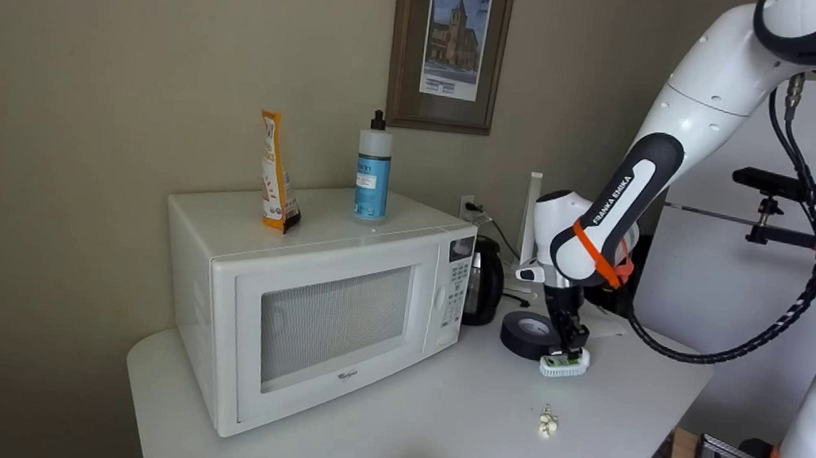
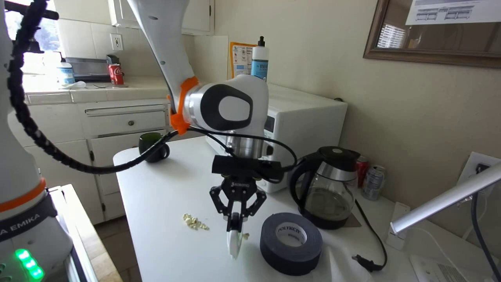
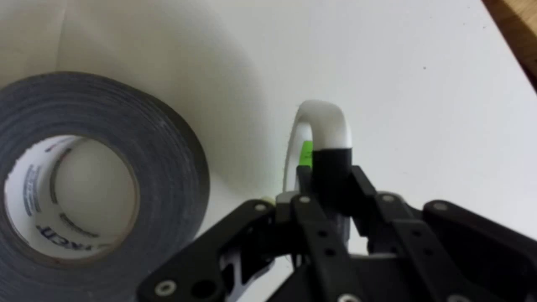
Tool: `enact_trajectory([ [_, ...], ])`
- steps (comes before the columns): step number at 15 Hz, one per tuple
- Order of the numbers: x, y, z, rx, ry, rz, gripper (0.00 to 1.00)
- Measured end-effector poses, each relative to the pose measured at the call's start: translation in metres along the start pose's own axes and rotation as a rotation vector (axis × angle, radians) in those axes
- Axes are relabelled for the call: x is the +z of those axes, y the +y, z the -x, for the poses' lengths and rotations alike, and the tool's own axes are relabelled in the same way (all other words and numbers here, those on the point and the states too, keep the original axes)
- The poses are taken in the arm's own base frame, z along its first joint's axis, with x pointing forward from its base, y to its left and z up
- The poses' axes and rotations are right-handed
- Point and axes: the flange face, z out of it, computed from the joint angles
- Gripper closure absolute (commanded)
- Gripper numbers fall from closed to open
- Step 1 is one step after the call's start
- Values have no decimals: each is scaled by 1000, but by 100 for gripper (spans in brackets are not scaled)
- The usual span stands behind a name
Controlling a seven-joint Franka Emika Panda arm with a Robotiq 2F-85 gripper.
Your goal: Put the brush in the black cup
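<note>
A white table (image 1: 472, 431) spreads across both exterior views. Over it reaches the Franka Emika Panda arm (image 1: 707, 85). A white Whirlpool microwave (image 1: 335, 325) stands on the table, and higher up hangs a framed picture (image 1: 455, 43) of a building with a tower. Just beside the microwave stands a glass carafe (image 2: 328, 201) with a black lid and handle. The black Robotiq gripper (image 2: 235, 223) points down at the end of the arm. On top of the microwave, an orange-edged bag (image 1: 279, 179) leans, apart from an upright bottle (image 1: 372, 182) with a blue label. A roll of dark Polyken tape (image 2: 291, 262) lies flat near the carafe. The black cup (image 2: 150, 144) stands upright towards the far end of the table in an exterior view, well apart from the gripper. Behind the carafe stand a red can (image 2: 363, 172) and a silver can (image 2: 373, 183). The small white brush (image 3: 329, 126), with a bright green patch, is in the gripper: the fingers (image 3: 364, 184) are clenched on the black section of its handle. It is low by the table, just beside the tape; whether its underside touches the table I cannot tell. Popcorn pieces (image 2: 194, 222) lie near it, on the side away from the tape.
</note>
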Motion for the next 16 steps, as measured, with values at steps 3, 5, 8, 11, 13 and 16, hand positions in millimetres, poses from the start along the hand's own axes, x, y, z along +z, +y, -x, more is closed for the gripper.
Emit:
enact_trajectory([
  [3, -20, -55, -27, -171, -26, 68, 94],
  [5, -39, -88, -46, -274, -21, 120, 94],
  [8, -63, -97, -66, -327, -9, 181, 77],
  [11, -56, -93, -59, -309, -13, 162, 94],
  [13, -57, -93, -62, -315, -11, 166, 94],
  [16, -66, -115, -97, -420, -12, 201, 94],
])
